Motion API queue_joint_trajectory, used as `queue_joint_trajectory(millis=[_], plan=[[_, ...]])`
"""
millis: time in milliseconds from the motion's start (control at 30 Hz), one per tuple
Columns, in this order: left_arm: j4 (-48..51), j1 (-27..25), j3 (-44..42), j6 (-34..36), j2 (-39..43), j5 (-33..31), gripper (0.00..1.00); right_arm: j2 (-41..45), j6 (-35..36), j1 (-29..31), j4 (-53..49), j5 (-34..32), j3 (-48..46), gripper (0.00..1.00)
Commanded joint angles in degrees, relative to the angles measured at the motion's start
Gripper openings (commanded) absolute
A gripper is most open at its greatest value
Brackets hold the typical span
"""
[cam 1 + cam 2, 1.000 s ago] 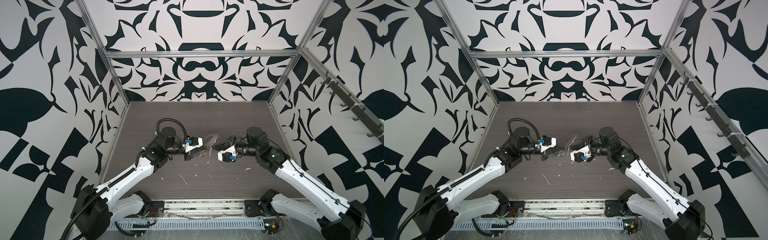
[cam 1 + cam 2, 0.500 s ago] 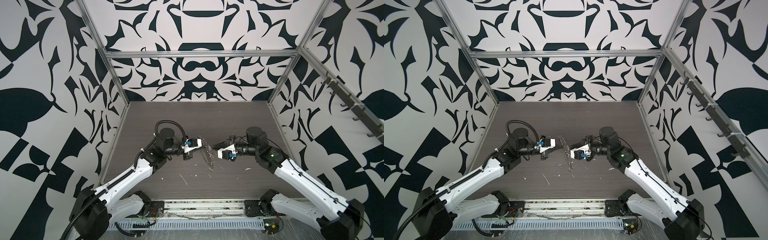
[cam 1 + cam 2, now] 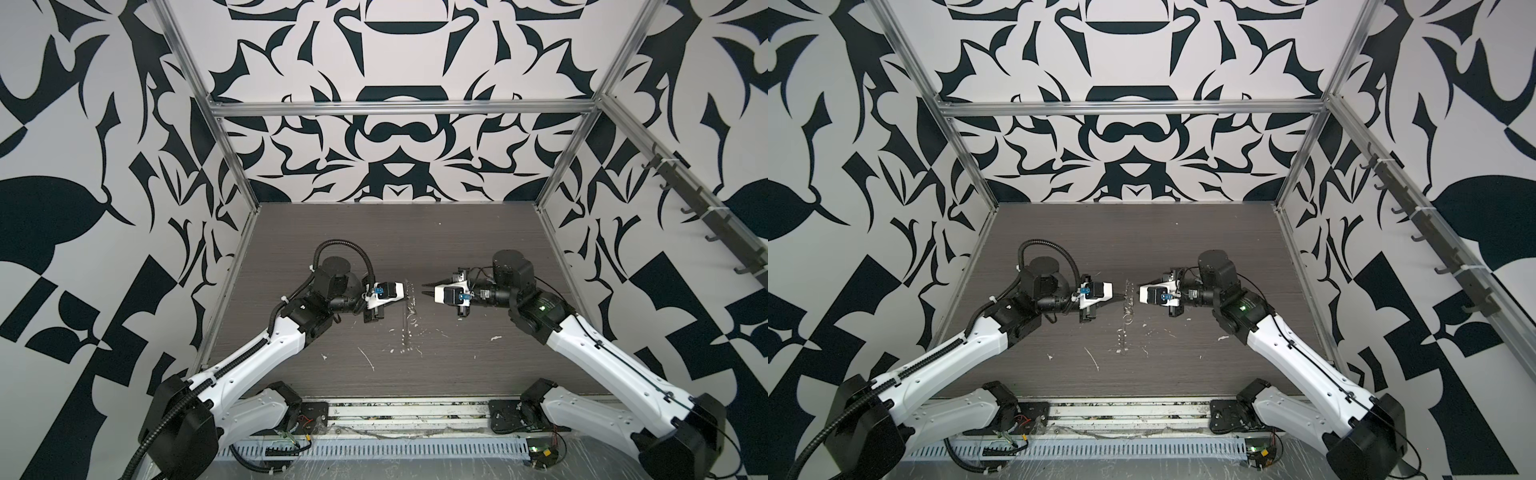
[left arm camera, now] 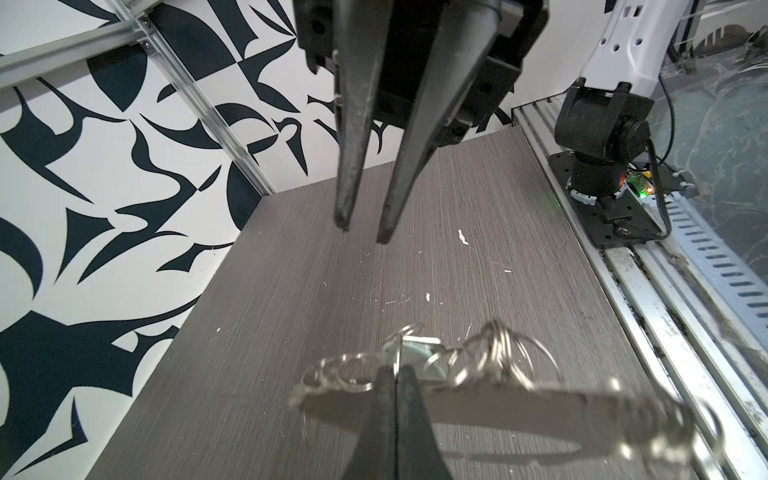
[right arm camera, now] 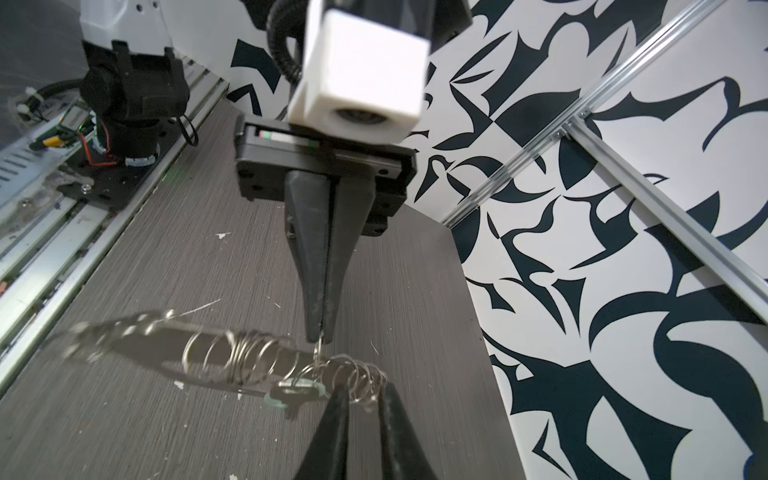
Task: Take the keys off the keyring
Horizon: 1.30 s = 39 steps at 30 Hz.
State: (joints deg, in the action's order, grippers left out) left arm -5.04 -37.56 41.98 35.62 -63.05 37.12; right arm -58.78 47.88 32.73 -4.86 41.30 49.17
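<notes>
Gripping one silver ring [image 5: 319, 351], your left gripper [image 5: 319, 336] holds the large grey metal hoop keyring [image 4: 498, 401] up at mid-table. Your right gripper [image 4: 360, 235] hovers narrowly parted, empty. Pinch the pale mint oval plastic tag [image 5: 297, 392] under the rings squarely.

- The keyring [image 4: 498, 405] is a thin grey metal band, smooth with a dull sheen. Its small split rings [image 5: 245, 353] are bright, shiny silver wire.
- The keys [image 5: 291, 395] look like pale mint plastic, smooth and faintly glossy.
- The jaws of the left gripper [image 5: 319, 338] and the right gripper [image 4: 361, 232] are matt black and scuffed.
- The tabletop [image 3: 415, 249] is dark grey wood-grain laminate, matt and flecked with white chips.
- The frame rails [image 3: 1129, 109] are brushed silver metal.
</notes>
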Motion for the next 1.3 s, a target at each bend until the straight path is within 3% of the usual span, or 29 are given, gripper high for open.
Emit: queue_joint_trajectory(millis=[0, 367, 667, 1267], plan=[[0.2, 0.1, 1.4, 1.1, 1.1, 0.1, 0.00, -0.6, -6.3, 0.5, 3.1, 2.0, 2.4, 0.18], [2.0, 0.1, 2.2, 2.3, 0.4, 0.0, 0.00, -4.0, -7.1, 2.4, -0.9, 2.8, 4.0, 0.18], [2.9, 0.1, 2.1, 2.8, 0.6, -0.2, 0.00, -5.6, -4.6, 6.0, -5.4, -1.2, 5.1, 0.19], [3.8, 0.1, 1.6, 4.2, 1.5, 0.3, 0.00, -9.5, -6.4, 6.6, -8.5, -3.2, 7.2, 0.18]])
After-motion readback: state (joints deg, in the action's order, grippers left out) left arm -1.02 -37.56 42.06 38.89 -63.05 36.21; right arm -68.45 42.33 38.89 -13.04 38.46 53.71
